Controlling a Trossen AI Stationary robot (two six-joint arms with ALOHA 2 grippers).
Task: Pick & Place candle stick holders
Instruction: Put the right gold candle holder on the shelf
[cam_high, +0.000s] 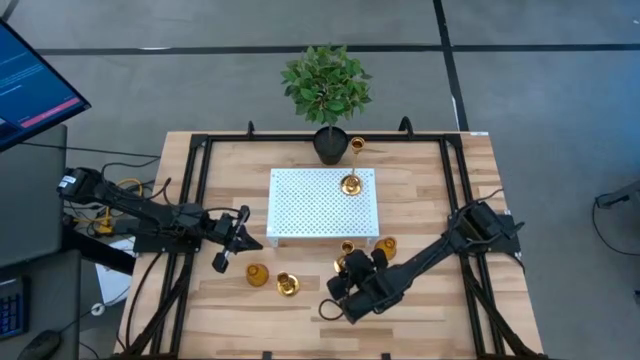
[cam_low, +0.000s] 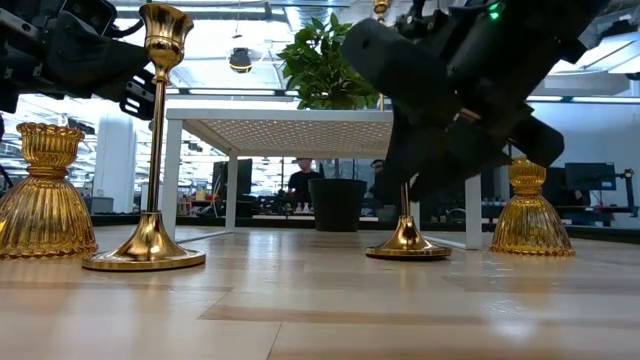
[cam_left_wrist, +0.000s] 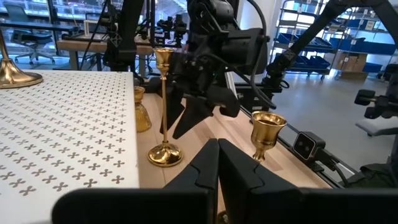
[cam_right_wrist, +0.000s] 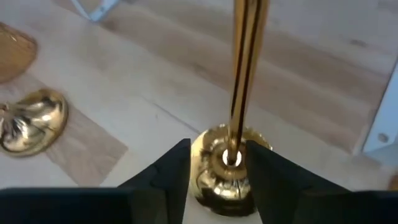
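Observation:
A tall gold holder stands on its round base on the white perforated tray. Two tall holders and two short bulbous ones stand on the table in front of the tray. My right gripper is open and low over the table. Its fingers stand on either side of one tall holder's stem, just above that holder's base, and I see no touch. My left gripper is shut and empty, near the tray's left front corner. The other tall holder and a bulbous one stand near it.
A green plant in a black pot stands behind the tray. The second bulbous holder stands right of my right gripper, near the tray's front right leg. Black rails run along the table's sides. Bare wood lies along the near edge.

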